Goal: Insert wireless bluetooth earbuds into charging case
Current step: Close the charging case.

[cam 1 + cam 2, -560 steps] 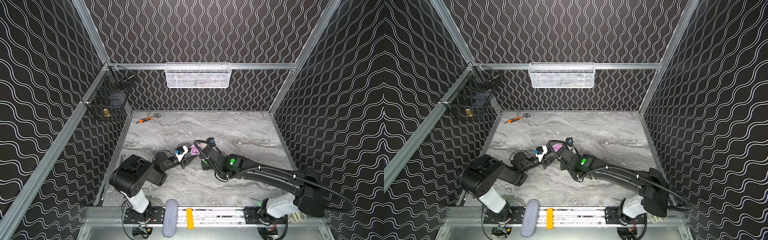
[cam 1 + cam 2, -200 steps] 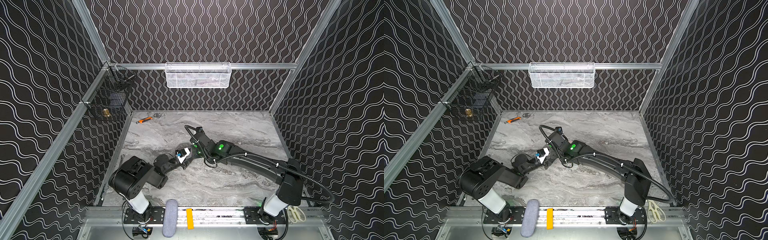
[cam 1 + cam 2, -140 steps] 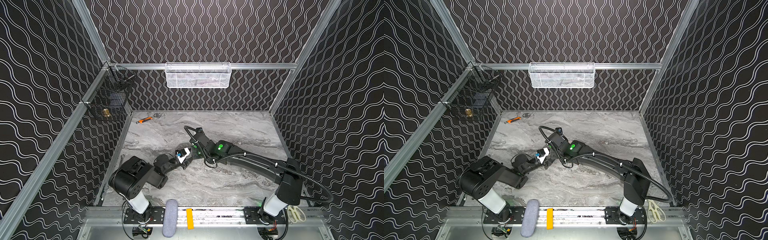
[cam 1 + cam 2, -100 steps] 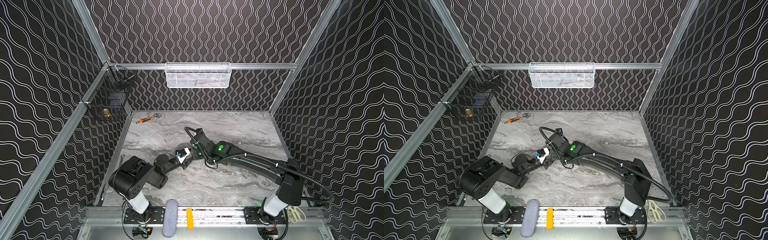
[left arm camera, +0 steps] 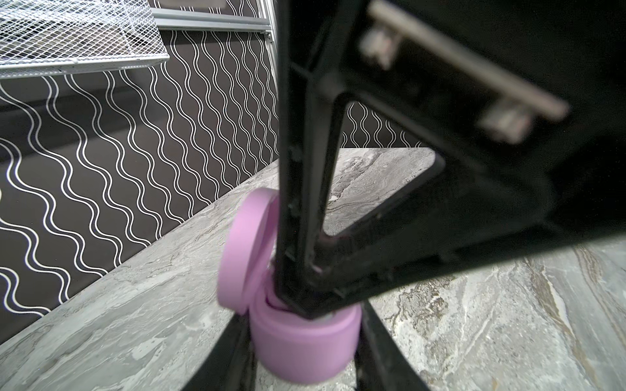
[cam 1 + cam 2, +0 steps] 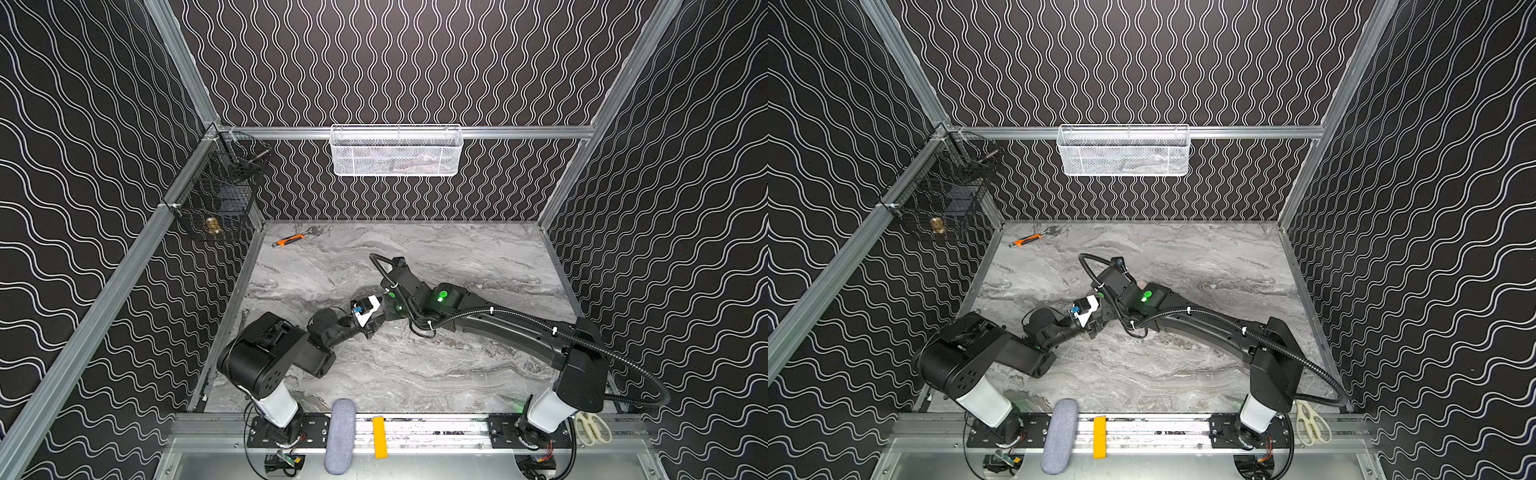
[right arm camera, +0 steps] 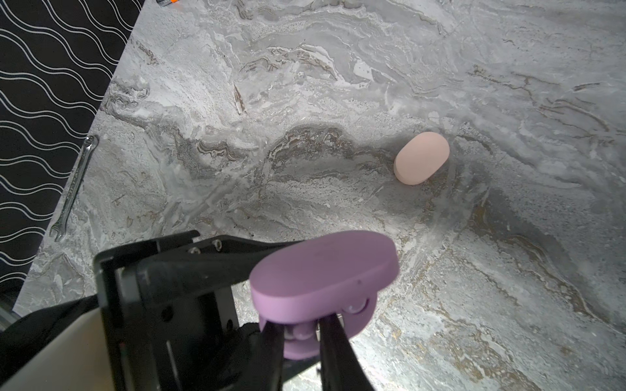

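Lilac charging case (image 5: 305, 342) stays clamped in the jaws of the left gripper (image 5: 303, 364). The right gripper (image 7: 300, 322), jaws nearly closed on a lilac earbud (image 7: 298, 335) inside it, has shifted several centimetres sideways and slightly up.

1. L arm (image 6: 291, 353): base at front-left, elbow folded tight, forearm low, reaching fwd toward the centre.
2. L gripper (image 5: 305, 338): jaws clamped either side of the lilac case (image 5: 291, 359), at its base; fingers near level.
3. R arm (image 6: 498, 328): base at front-right, stretched long on a diagonal to meet the L gripper; wrist pitched down, green light lit.
4. R gripper (image 7: 301, 326): points down into the case from above; fingers (image 7: 272, 352) nearly together, narrow gap, w/ a small lilac earbud (image 7: 299, 333) pinched btwn the tips.
5. Both grippers meet at one spot, R above L.
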`<state>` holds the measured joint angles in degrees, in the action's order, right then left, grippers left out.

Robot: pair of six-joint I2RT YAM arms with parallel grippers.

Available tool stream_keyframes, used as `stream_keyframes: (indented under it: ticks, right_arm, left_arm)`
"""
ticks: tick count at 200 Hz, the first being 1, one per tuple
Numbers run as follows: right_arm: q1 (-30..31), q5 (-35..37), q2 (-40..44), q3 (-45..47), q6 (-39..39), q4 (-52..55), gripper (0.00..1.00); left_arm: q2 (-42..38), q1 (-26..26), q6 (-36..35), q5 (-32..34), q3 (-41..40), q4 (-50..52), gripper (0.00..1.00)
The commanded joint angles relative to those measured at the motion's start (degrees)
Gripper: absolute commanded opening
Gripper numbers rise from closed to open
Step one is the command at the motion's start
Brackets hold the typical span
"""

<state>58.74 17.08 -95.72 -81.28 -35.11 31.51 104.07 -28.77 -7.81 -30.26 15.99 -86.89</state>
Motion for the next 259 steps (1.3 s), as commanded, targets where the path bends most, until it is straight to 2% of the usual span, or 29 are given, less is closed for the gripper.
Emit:
stream_keyframes:
  ticks: [1,195,259]
  right_arm:
    - [0.1,-1.2,0.2,-0.5,-0.3,-1.5,0.21]
    - [0.0,1.3,4.6,3.6,-1.0,-0.1,0.24]
    - [-0.6,0.7,3.0,2.7,-0.4,-0.8,0.24]
  left_arm:
    - [-0.1,0.0,-0.3,-0.2,0.1,-1.9,0.38]
    - [-0.2,0.1,-0.1,0.1,0.1,-1.9,0.38]
    - [-0.2,0.1,-0.1,-0.2,0.1,-1.9,0.39]
